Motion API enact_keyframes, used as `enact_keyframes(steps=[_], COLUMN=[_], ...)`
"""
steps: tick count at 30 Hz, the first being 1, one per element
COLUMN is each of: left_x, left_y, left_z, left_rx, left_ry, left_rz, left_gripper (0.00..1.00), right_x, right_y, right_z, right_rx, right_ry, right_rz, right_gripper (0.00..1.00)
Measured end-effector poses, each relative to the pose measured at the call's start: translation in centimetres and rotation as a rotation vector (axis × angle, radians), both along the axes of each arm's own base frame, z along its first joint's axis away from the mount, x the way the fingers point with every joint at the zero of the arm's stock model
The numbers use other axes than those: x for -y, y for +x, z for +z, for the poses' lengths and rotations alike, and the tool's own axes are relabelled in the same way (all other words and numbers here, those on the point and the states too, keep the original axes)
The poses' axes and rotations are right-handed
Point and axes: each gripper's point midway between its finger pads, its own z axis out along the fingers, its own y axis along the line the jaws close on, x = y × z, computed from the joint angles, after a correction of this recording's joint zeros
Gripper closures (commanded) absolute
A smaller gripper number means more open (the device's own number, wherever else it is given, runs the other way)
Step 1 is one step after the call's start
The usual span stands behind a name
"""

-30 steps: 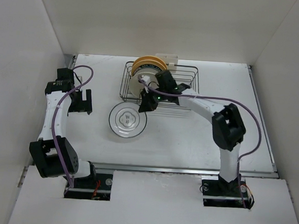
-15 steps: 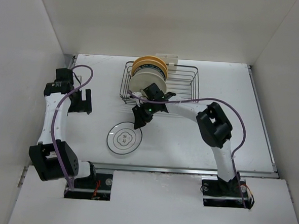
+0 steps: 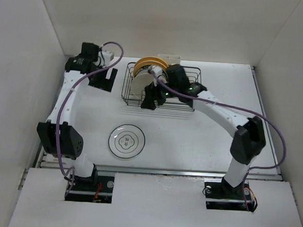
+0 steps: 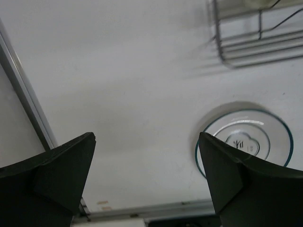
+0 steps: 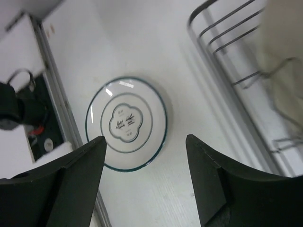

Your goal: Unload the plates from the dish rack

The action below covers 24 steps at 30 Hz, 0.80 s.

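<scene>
The dish rack is a dark wire basket at the back of the table; its corner shows in the left wrist view and its wires in the right wrist view. A yellow-orange plate and a cream plate stand on edge at its left end. A white plate with a thin dark ring and centre emblem lies flat on the table in front. My right gripper hangs open and empty by the cream plate. My left gripper is open, left of the rack.
A small white holder is clipped to the rack's far side. White walls enclose the table on three sides. A metal rail runs along the near table edge.
The right gripper opened, left the ringed plate flat on the table and moved back up to the rack. The left arm swung from the table's left side to beside the rack's left end.
</scene>
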Motion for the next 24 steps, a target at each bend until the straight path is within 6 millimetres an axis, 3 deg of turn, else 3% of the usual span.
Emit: enact_keyframes(steps=[3, 5, 6, 8, 12, 13, 17, 20, 21, 24], left_x=[4.1, 7.7, 8.6, 11.1, 14.8, 15.3, 15.8, 15.2, 15.0, 14.4], left_y=[4.4, 7.3, 8.1, 9.9, 12.1, 12.4, 12.9, 13.0, 13.0, 13.0], left_z=[1.6, 1.4, 0.9, -0.4, -4.5, -5.4, -6.9, -6.3, -6.1, -5.5], left_rx=[0.076, 0.106, 0.11, 0.113, 0.104, 0.101, 0.091, 0.106, 0.111, 0.123], left_ry=[0.016, 0.039, 0.047, 0.077, 0.154, 0.174, 0.211, 0.23, 0.237, 0.251], left_rz=[-0.116, -0.2, -0.217, -0.263, -0.319, -0.324, -0.326, -0.302, -0.293, -0.275], left_gripper=[0.14, 0.18, 0.21, 0.26, 0.38, 0.49, 0.7, 0.72, 0.67, 0.65], right_x=[3.7, 6.8, 8.3, 11.4, 14.7, 15.2, 16.6, 17.0, 17.1, 17.1], right_y=[2.7, 4.8, 5.8, 7.4, 7.8, 7.6, 6.3, 5.7, 5.6, 5.5], right_z=[5.6, 8.1, 8.8, 8.9, 6.7, 6.0, 4.6, 5.3, 5.7, 6.3], right_rx=[0.09, 0.142, 0.159, 0.167, 0.129, 0.117, 0.089, 0.104, 0.111, 0.122], right_ry=[0.079, 0.109, 0.113, 0.108, 0.065, 0.051, 0.019, 0.028, 0.034, 0.046], right_rz=[-0.139, -0.254, -0.31, -0.421, -0.524, -0.538, -0.572, -0.581, -0.582, -0.586], right_gripper=[0.26, 0.26, 0.26, 0.26, 0.26, 0.26, 0.25, 0.25, 0.25, 0.25])
